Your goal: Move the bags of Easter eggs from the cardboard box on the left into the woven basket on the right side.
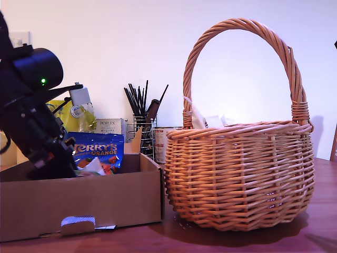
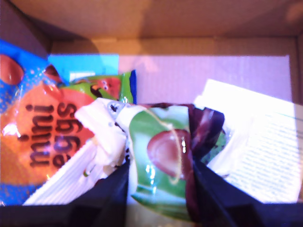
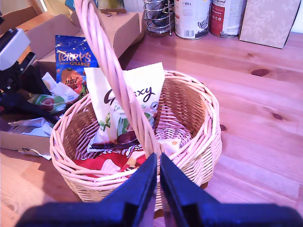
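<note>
My first gripper (image 2: 161, 198) is down inside the box (image 1: 79, 205), its dark jaws pinching the crumpled green packet (image 2: 158, 156) between them. My second gripper (image 3: 158, 189) hovers above the near rim of the basket (image 3: 199, 142), jaws pressed together and holding nothing.

Beside the green packet in the box, a blue Terry's packet (image 1: 97, 149) leans upright near the back wall; a white paper sheet (image 2: 255, 151) lies flat on the box floor at its other side. The basket, just beside the box, already contains a white Galaxy bag (image 3: 125, 101) and a red packet (image 3: 102, 165).

The packets look light, soft and crinkly, with slick film likely to slip. A crimped end seam or a bunched fold seems the surest hold; squeezing the middle risks crushing the eggs.
</note>
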Motion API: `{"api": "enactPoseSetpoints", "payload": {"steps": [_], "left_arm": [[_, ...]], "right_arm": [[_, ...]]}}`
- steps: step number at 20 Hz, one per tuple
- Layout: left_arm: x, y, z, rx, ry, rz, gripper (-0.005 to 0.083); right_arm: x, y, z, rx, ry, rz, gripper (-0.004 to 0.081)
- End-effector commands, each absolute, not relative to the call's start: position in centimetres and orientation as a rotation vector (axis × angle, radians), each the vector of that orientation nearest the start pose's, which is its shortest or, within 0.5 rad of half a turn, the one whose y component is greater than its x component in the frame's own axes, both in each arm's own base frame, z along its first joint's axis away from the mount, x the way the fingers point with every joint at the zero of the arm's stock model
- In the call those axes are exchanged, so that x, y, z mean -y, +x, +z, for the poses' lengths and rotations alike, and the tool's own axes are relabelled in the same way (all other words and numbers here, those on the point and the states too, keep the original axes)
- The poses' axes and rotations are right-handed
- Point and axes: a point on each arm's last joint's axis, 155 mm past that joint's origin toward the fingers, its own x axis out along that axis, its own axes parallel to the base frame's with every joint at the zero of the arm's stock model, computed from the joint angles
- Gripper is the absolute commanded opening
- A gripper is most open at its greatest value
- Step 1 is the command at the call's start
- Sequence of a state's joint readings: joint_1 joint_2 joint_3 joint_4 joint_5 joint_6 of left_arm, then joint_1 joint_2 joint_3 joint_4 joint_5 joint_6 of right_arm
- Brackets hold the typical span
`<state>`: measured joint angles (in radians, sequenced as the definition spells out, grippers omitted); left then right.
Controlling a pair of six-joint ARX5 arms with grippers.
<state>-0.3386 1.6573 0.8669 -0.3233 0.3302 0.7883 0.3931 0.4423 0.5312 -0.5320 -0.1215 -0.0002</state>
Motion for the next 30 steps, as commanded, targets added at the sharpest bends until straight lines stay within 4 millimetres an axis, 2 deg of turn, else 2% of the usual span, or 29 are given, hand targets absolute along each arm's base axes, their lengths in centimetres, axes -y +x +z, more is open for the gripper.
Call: {"api": "enactPoseSetpoints", "payload": {"steps": [1, 7, 10, 13, 14, 17, 20, 27, 30], "left_arm": [[17.4, 31.4, 2.0, -0.879, 0.677, -1.018, 0.0248], [19.4, 31.7, 8.8, -0.786, 0.613, -1.007, 0.0248], [22.5, 30.5, 13.4, -0.673, 0.496, -1.099, 0.0248], [26.8, 27.0, 16.9, -0.579, 0.335, -1.305, 0.0248], [28.0, 26.1, 17.4, -0.564, 0.316, -1.346, 0.0248], [32.0, 25.1, 18.6, -0.479, 0.306, -1.405, 0.0248], [35.3, 25.7, 19.7, -0.351, 0.328, -1.393, 0.0248], [39.5, 28.0, 17.7, -0.248, 0.352, -1.343, 0.0248], [40.8, 28.9, 17.7, -0.179, 0.363, -1.312, 0.0248]], "right_arm": [[-11.5, 22.0, 20.0, -0.42, -0.055, 0.505, -0.0012], [-11.5, 22.1, 20.0, -0.419, -0.055, 0.504, -0.0012], [-11.5, 22.1, 20.0, -0.418, -0.057, 0.505, -0.0012], [-11.5, 22.1, 20.0, -0.418, -0.058, 0.505, -0.0012], [-11.5, 22.1, 20.0, -0.418, -0.058, 0.505, -0.0012], [-11.5, 22.1, 20.0, -0.417, -0.058, 0.504, -0.0012], [-11.5, 22.1, 20.0, -0.417, -0.058, 0.504, -0.0012], [-11.5, 22.1, 20.0, -0.418, -0.057, 0.504, -0.0012], [-11.5, 22.1, 20.0, -0.418, -0.057, 0.504, -0.0012]]}}
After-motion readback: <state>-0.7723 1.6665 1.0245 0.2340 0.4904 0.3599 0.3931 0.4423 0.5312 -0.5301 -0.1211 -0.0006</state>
